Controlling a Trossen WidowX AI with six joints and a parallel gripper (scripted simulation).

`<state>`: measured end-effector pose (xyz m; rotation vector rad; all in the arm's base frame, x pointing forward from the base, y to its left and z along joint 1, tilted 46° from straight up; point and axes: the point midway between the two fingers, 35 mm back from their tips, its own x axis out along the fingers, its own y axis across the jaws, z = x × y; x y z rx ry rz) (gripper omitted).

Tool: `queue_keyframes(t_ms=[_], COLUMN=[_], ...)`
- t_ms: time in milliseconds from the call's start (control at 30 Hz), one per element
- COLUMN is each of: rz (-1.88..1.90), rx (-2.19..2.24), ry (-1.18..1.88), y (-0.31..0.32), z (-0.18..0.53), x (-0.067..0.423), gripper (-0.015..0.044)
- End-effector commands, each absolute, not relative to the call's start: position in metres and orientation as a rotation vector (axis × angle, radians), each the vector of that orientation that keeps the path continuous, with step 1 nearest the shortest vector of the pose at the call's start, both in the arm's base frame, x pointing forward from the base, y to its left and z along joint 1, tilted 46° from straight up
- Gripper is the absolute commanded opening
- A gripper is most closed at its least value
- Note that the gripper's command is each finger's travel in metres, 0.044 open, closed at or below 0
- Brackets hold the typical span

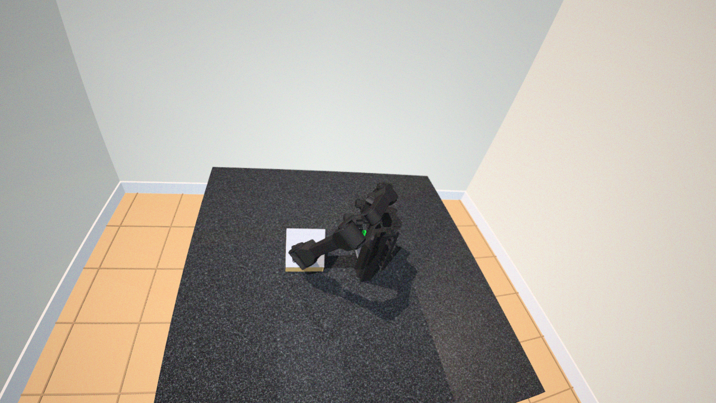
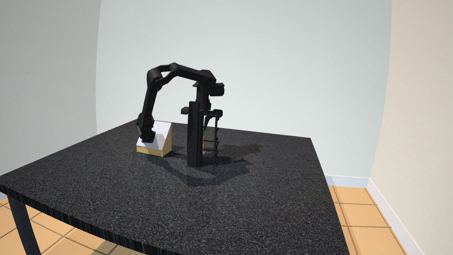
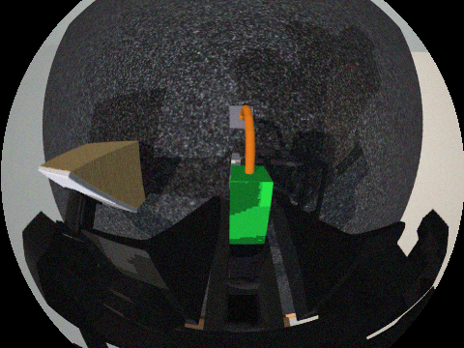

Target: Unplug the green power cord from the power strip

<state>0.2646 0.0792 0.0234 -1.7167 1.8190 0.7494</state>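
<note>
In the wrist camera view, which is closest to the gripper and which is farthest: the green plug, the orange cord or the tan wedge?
1. Green plug: in the centre, between the fingers of the gripper.
2. Orange cord: runs on from the plug's far end, straight ahead.
3. Tan wedge: off to the left, well clear of the fingers.
</note>
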Motion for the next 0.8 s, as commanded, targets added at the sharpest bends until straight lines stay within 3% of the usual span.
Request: queue_keyframes(t_ms=[0,67,400,767], rz=[0.749,0.749,0.749,0.751], rx=[-1.717,-1.717,-1.717,-1.716], ry=[1.819,1.819,1.819,1.818], y=[0.079,0.079,0.079,0.090], z=[0.023,0.023,0.023,0.013], x=[0.265,0.265,0.265,0.266], gripper=[0.0134,0.0081,0.0000,0.0000])
